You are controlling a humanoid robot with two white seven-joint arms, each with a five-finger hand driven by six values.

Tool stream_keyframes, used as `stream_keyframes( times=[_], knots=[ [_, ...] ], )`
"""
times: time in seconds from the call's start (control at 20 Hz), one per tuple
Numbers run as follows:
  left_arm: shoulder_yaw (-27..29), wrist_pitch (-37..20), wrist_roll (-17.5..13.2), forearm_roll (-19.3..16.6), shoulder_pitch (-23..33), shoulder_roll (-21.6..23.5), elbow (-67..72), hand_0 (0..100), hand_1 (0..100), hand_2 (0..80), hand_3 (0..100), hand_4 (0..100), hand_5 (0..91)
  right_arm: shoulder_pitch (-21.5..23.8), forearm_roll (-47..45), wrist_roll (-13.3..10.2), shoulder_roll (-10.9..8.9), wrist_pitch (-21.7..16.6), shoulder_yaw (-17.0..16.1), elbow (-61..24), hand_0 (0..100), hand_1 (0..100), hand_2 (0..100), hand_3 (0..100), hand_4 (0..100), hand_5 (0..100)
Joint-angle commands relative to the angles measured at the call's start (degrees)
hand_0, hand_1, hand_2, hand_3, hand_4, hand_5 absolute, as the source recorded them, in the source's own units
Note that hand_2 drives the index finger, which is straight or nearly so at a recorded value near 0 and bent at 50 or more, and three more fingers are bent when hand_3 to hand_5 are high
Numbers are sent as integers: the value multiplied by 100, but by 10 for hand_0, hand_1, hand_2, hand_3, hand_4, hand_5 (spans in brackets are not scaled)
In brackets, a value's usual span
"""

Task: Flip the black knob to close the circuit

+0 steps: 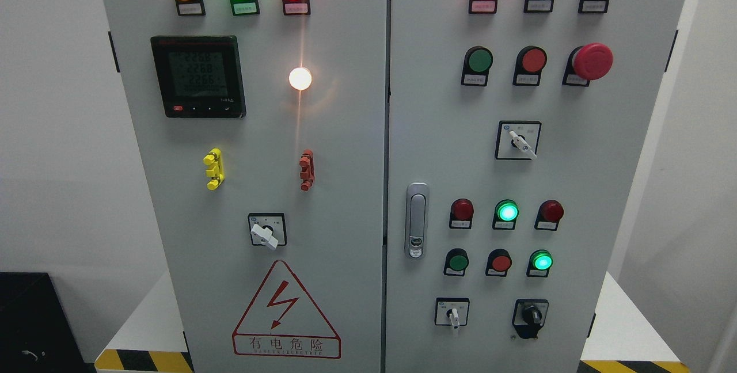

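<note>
We see neither of our hands in the head view, so we cannot tell whether their fingers are spread, curled or holding anything, and we cannot say which arm is nearer to the target. What we can fix is where the black knob [531, 315] sits: low on the right door of the grey electrical cabinet [339, 148], in the bottom row, at the right end of that row. Just to its left, on the same level, is a small white-handled selector switch [452, 313], and directly above it glows a green lit button [541, 261]. The door handle [416, 220] stands further left and higher, near the seam between the two doors. The knob's grip appears to run roughly upright, perhaps leaning slightly, though it is dark against its dark plate and we cannot read its exact angle. Since the knob lies on the right half of the panel and low down, we judge that the right arm, entering from the lower right, would have the shorter and straighter reach, coming up and forward to meet the knob face-on. The left arm would have to cross the warning triangle [286, 312] and the door seam. The move turns on the hand squaring to that upright grip so that it can twist it without brushing the white-handled switch beside it.
</note>
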Motion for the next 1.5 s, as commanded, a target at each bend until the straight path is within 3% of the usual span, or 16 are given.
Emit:
stream_keyframes(
  times=[0.0, 0.8, 1.45],
  knots=[
    [0, 2, 2, -2, 35, 1, 0, 120, 556, 0, 0, 0, 0, -69, 394, 14, 4, 153, -98, -1656, 0, 0, 840, 1000, 908, 894],
    [0, 2, 2, -2, 35, 1, 0, 120, 556, 0, 0, 0, 0, -982, 859, -39, 39, 329, -89, -1770, 0, 0, 927, 1000, 986, 1000],
    [0, 2, 2, -2, 35, 1, 0, 120, 556, 0, 0, 0, 0, -1712, 1062, 251, 74, 610, -89, -1648, 0, 0, 941, 1000, 1000, 1000]
  ],
)
